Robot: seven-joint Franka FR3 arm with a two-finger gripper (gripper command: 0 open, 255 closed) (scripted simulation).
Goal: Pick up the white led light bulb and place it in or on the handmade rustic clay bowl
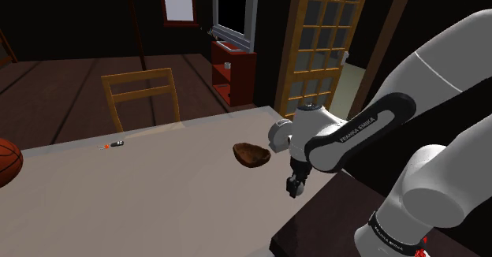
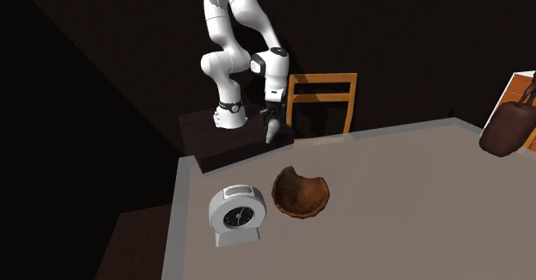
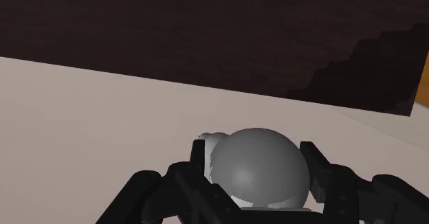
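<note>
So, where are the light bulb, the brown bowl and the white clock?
light bulb (image 3: 258, 164), wrist view, on its round grey globe.
brown bowl (image 2: 301, 192), second exterior view, on its inner wall.
white clock (image 2: 237, 218), second exterior view, on its dark dial.

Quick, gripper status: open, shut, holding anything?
The gripper is closed on the pale grey light bulb, which is clasped between its two fingers.

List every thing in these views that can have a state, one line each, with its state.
tool: shut on the light bulb
light bulb: clasped by the tool
brown bowl: empty, resting on the table
clock: standing upright beside the bowl
screwdriver: lying flat on the table
</note>
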